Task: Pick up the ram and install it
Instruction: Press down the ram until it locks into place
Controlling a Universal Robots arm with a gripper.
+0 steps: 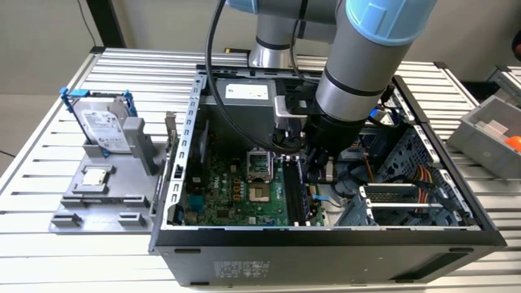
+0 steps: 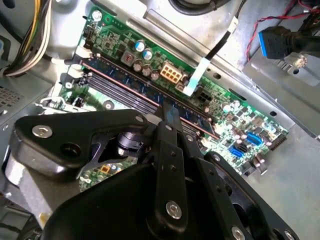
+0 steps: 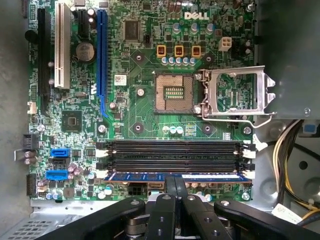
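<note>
We see the claw [image 3: 175, 186] low inside the open computer case [image 1: 326, 238], and its two black fingers [image 3: 170, 181] stand close together, pressed down on the top edge of the ram [image 3: 150, 176]. The ram is the long blue stick that sits in the memory slot nearest to the claw, so the claw is closed on it or pushing on it from above; we cannot tell if the stick is fully clicked in. In the second wrist view the same fingers [image 2: 171, 116] meet the ram [image 2: 192, 116] near its middle, and the stick runs along the slot in a straight line. Beside it, the other memory slots [image 3: 175, 152] are dark and lie parallel, with white clips [image 3: 248, 153] at their ends. Further out on the green motherboard [image 3: 145, 115] we see the square processor socket [image 3: 173, 93] with its metal cover frame [image 3: 235, 92] swung open next to it. In the exterior view the arm [image 1: 358, 67] comes down into the case from above, and a black cable [image 1: 213, 73] hangs along it. Outside the case, on the exterior view's left, a grey holder [image 1: 102, 198] stands on the slatted metal table [image 1: 49, 159]; it carries a hard drive [image 1: 102, 125] in a blue bracket, standing upright, and a small square chip [image 1: 95, 177] lying flat.
</note>
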